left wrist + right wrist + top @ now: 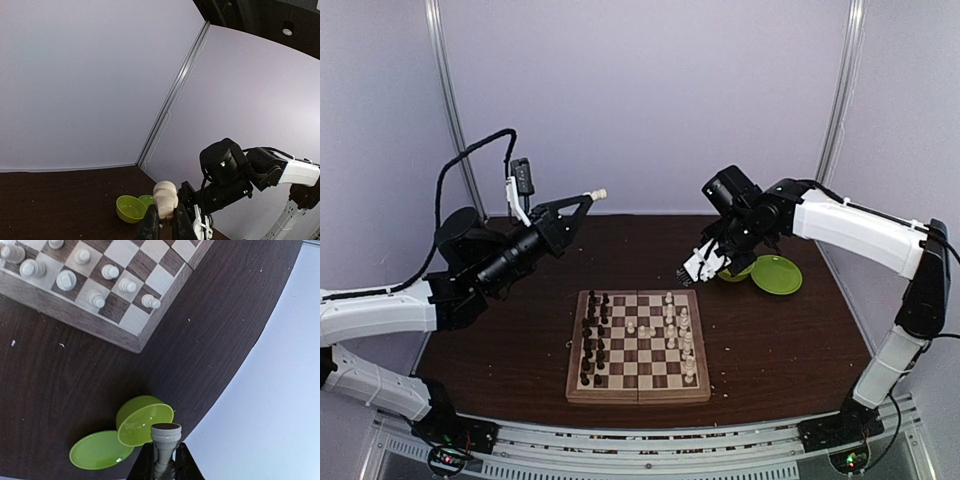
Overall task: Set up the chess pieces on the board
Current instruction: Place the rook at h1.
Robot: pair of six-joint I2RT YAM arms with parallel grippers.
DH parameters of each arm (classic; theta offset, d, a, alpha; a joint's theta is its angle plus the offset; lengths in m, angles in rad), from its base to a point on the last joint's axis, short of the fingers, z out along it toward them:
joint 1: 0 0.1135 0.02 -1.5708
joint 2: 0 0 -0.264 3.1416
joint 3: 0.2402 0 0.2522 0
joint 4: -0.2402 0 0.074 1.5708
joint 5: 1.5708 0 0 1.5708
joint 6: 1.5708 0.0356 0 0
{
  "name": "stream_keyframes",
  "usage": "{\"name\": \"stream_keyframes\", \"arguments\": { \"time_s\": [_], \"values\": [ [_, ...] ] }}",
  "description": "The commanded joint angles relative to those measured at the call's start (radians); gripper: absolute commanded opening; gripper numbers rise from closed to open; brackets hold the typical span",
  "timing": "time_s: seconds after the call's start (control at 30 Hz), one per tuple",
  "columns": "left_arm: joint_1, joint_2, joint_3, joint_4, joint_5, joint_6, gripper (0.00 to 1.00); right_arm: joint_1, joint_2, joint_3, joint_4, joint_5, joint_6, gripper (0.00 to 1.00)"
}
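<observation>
Cream piece (165, 436) clamped in right gripper (164, 460), above table (210, 340) beyond the board (638, 396), near green bowl (145, 420). Left gripper (166, 222) grips another piece (165, 197) aloft. Risk: crowded white ranks (680, 330), descent may topple neighbours.

Board (638, 396): lying on the table (780, 345), toward its near edge, between the arms.
Chess pieces (588, 345): standing in columns along the board's left and right sides, with a few nearer the middle.
Bowl (145, 419): sitting behind the board's far right corner, touching the plate (777, 274).
Plate: lying just right of the bowl.
Left-held piece (165, 198): sitting in the left gripper (165, 226), raised behind and left of the board.
Right-held piece (165, 437): sitting in the right gripper (162, 467), just left of the bowl.
</observation>
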Motion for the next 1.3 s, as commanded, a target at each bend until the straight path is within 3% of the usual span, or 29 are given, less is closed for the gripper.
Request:
{"name": "stream_keyframes", "arguments": {
  "time_s": [0.0,0.3,0.73,1.27],
  "values": [
    [0.005,-0.001,-0.018,0.040,-0.004,-0.004,0.00,0.021,0.066,0.059,0.028,0.174,-0.159,0.06],
    [0.005,0.010,-0.054,0.068,-0.001,-0.036,0.00,0.087,0.258,0.153,0.043,0.342,-0.161,0.08],
    [0.005,0.031,-0.099,0.126,0.012,-0.071,0.00,0.106,0.436,0.251,-0.047,0.407,-0.136,0.11],
    [0.005,0.041,-0.128,0.153,0.015,-0.080,0.00,0.132,0.524,0.293,-0.095,0.383,-0.093,0.14]
  ]
}}
